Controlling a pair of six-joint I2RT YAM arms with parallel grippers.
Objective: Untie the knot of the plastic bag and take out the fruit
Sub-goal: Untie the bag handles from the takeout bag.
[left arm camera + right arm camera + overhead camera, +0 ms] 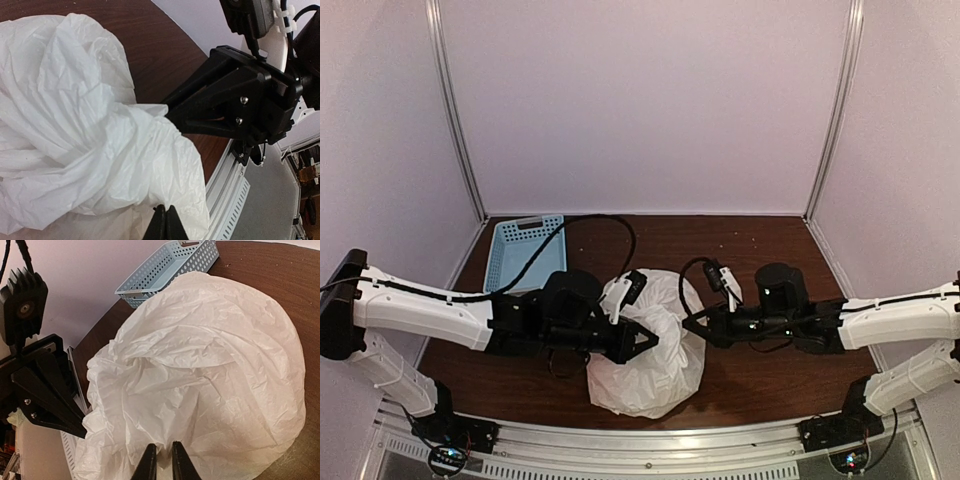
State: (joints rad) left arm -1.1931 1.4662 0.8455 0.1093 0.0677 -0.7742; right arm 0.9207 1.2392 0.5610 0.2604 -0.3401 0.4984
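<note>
Two claws met at the top of the plastic bag [650, 375], which sat between them.
The right claw [162, 460] was clamped on a bunched fold of the bag's film straight ahead of its tips. The left claw [165, 222] had its fingers pressed together against the crinkled film in front of it; whether any film was caught could not be told. The fruit was hidden inside. A blue basket [525, 245] lay beyond the left claw.

**Where Each Camera Looks**

The top camera sits high at the near side and looks down on the whole table [770, 250]. The wrist cameras are very close to the plastic bag [650, 370], one on its left and one on its right, facing each other. All three see the bag.
</note>
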